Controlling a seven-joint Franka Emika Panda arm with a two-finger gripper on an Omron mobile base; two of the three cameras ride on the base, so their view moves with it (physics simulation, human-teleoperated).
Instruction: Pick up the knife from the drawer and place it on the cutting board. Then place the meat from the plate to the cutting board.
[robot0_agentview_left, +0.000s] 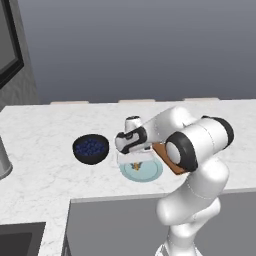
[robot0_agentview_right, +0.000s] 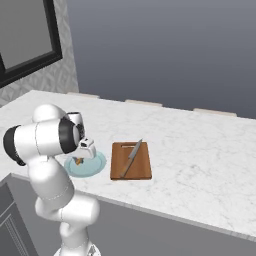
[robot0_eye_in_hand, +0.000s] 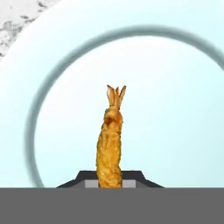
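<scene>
The pale blue-green plate (robot0_agentview_left: 150, 173) (robot0_agentview_right: 96, 167) (robot0_eye_in_hand: 175, 109) lies near the counter's front edge. On it lies the meat (robot0_agentview_left: 135, 165) (robot0_agentview_right: 78, 160) (robot0_eye_in_hand: 109, 140), a small orange-brown breaded piece. My gripper (robot0_agentview_left: 134, 161) (robot0_agentview_right: 80, 158) (robot0_eye_in_hand: 109, 180) reaches down onto the plate, shut on the meat's near end. The plate's right rim sits beside the reddish-brown cutting board (robot0_agentview_left: 162, 151) (robot0_agentview_right: 142, 169). The knife (robot0_agentview_right: 131, 157) lies lengthwise on the board. In the left base view my arm hides most of the board. I cannot pick out the drawer among the grey cabinet fronts below the counter.
A dark bowl of blue berries (robot0_agentview_left: 91, 148) stands left of the plate. A metal cylinder (robot0_agentview_left: 3, 161) and a sink (robot0_agentview_left: 20, 240) are at the far left. White marble counter (robot0_agentview_right: 200, 160) stretches to the right of the board.
</scene>
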